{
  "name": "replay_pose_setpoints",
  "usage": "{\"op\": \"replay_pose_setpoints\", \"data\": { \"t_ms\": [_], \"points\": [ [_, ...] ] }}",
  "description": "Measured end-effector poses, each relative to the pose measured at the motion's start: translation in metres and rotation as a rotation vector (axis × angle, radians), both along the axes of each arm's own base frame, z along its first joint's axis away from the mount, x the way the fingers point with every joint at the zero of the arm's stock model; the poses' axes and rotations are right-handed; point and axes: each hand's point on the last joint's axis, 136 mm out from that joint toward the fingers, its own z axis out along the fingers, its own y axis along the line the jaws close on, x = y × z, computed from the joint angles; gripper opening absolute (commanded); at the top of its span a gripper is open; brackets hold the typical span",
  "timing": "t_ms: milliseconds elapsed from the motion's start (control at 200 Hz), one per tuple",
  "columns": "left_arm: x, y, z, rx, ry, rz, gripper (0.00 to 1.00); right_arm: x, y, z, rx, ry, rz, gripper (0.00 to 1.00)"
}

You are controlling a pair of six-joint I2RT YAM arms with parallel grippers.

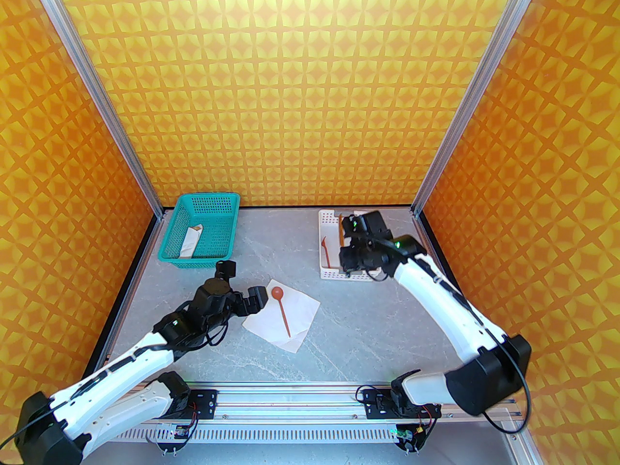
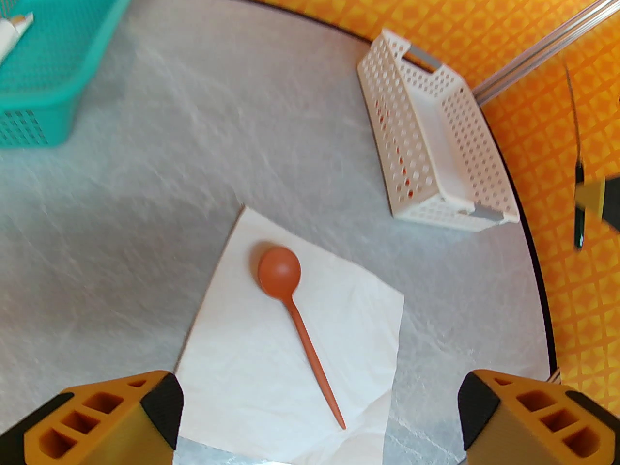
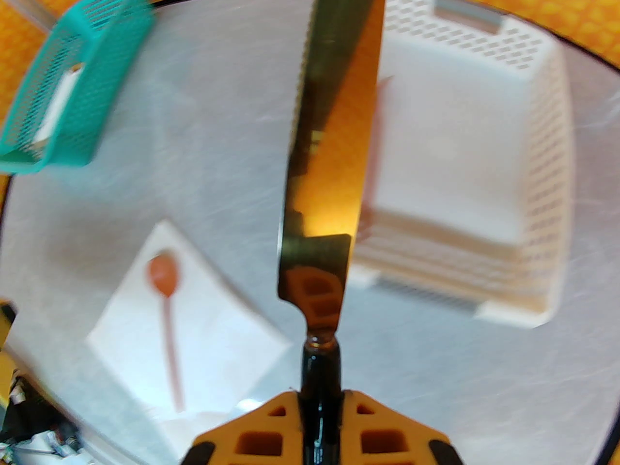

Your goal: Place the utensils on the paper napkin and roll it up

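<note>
Grey marbled tabletop [image 1: 348, 347], orange patterned walls. Paper napkin [image 1: 300, 308] lies flat, centre-left of the overhead frame. Spoon [image 1: 276, 291] rests on it, bowl toward frame top. Left gripper [image 2: 319, 405] is spread wide at the napkin's left corner. Right gripper [image 3: 320, 424] pinches the knife [image 3: 334, 138] by its dark handle, over the white basket [image 1: 334, 274], upper right. Fork [image 1: 324, 254] lies inside that basket.

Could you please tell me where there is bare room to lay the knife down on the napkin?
The napkin is bare right of the spoon, toward the white tray, likely room for the knife. Left of the spoon, the open left end effector crowds that corner. The table between napkin and tray is bare too.
</note>
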Motion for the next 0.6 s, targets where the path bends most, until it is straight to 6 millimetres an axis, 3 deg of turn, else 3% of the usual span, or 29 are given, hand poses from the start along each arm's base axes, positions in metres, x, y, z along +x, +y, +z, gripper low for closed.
{"op": "replay_pose_setpoints", "data": {
  "t_ms": [385, 600],
  "points": [
    [-0.006, 0.022, 0.025, -0.022, -0.122, 0.046, 0.99, -0.061, 0.065, -0.042, 0.127, 0.129, 0.072, 0.12],
    [-0.008, 0.027, 0.027, -0.022, -0.135, 0.058, 0.99, -0.077, 0.102, -0.058, 0.137, 0.17, 0.129, 0.12]
  ]
}}
